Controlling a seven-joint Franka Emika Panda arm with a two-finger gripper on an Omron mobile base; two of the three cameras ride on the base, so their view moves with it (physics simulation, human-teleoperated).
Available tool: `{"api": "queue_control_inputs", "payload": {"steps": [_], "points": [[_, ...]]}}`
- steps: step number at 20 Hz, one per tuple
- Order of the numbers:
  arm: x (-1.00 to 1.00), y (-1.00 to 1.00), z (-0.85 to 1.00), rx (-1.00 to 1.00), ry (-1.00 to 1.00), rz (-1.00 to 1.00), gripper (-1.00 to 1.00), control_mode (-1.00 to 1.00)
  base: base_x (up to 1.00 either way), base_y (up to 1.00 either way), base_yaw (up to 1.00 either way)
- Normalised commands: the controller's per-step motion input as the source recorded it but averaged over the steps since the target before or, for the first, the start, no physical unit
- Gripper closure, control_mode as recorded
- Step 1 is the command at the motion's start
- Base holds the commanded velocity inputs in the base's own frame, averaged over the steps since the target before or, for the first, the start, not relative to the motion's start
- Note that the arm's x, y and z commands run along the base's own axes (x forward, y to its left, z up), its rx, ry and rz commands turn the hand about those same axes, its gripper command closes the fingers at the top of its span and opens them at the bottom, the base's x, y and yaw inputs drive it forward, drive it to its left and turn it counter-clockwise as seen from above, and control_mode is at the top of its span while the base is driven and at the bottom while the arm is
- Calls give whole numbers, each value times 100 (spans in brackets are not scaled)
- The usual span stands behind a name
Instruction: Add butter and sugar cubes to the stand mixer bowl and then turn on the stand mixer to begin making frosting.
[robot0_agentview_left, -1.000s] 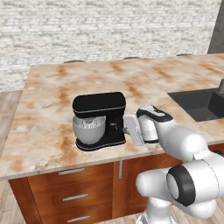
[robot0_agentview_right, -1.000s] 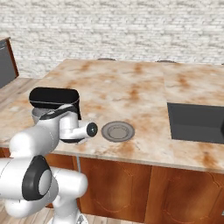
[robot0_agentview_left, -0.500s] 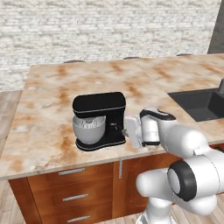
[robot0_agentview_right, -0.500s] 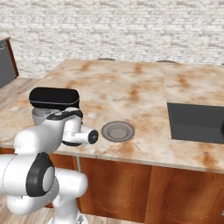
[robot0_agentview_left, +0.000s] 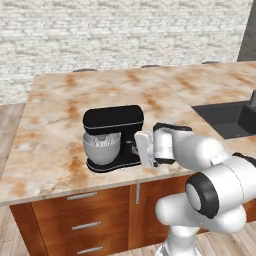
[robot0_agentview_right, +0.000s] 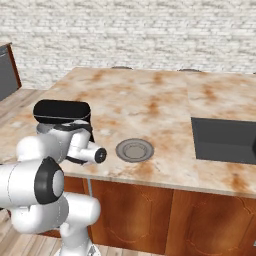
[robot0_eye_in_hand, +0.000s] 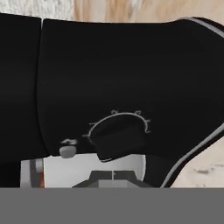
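1. Bench (robot0_agentview_left: 60, 115) – big marble-look island top, tan and rust veining, smooth, over wooden drawers; brick wall behind. The base cameras have not shifted; the scene matches the earlier pictures.
2. Arm – over the last second the hand has crept toward the right side of the mixer; the gripper (robot0_agentview_left: 136, 148) now sits right against the neck. This looks like the switch-on step, near the end of the task.
3. Stand mixer (robot0_agentview_left: 113, 120) – glossy black, rounded head, flat base, standing near the bench's front edge. It has not moved.
4. Bowl (robot0_agentview_left: 102, 148) – smooth silver-grey metal, deep, seated under the head on the base. Whether the butter and sugar are inside cannot be told.
5. Plate (robot0_agentview_right: 134, 149) – flat round grey dish, apart from the mixer, to its right.
6. Dial (robot0_eye_in_hand: 119, 139) – the hand view shows a black knob with thin white tick marks on the mixer's side, very close, plus a small grey button (robot0_eye_in_hand: 66, 151) beside it.
7. Jaws – whether apart or together cannot be told; the tips barely show in the hand view.
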Motion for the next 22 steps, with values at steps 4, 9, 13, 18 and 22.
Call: {"api": "queue_control_inputs", "payload": {"steps": [4, 9, 13, 18, 22], "points": [[-33, -57, 0, 0, 0, -10, 100, -100, 0, 0, 0], [-1, -46, 21, 3, 0, -8, 100, -100, 0, 0, 0], [30, -3, 11, 3, 0, -6, 100, -100, 0, 0, 0], [5, 0, -19, 0, 4, -5, 100, -100, 0, 0, 0], [0, 9, -20, 0, 3, -3, 100, -100, 0, 0, 0]]}}
